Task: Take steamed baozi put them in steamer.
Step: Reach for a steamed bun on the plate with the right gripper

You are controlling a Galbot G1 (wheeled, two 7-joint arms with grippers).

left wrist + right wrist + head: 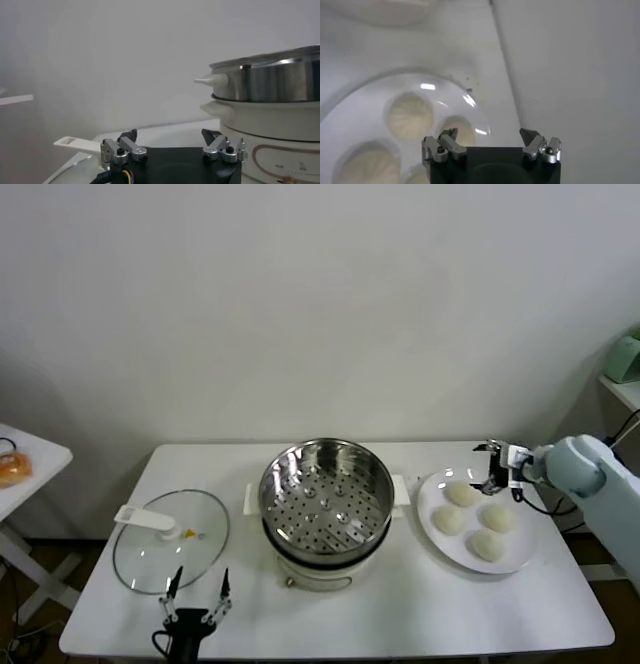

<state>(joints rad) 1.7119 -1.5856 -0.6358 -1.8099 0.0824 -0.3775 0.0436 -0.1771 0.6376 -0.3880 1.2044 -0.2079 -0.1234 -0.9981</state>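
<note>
Right gripper (493, 467) open and empty above plate (437, 534) of four baozi (449, 519), left gripper (197, 585) open, no legible writing

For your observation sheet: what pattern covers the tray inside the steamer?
Rows of small round holes across the shiny steel tray of the steamer, clearest in the head view.

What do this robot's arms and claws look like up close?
The right arm has a smooth pale grey-blue shell. Both the right gripper and left gripper have black bodies, silvery metal knuckles and dark pointed fingertips. Coloured wires show at the left gripper's base.
</note>
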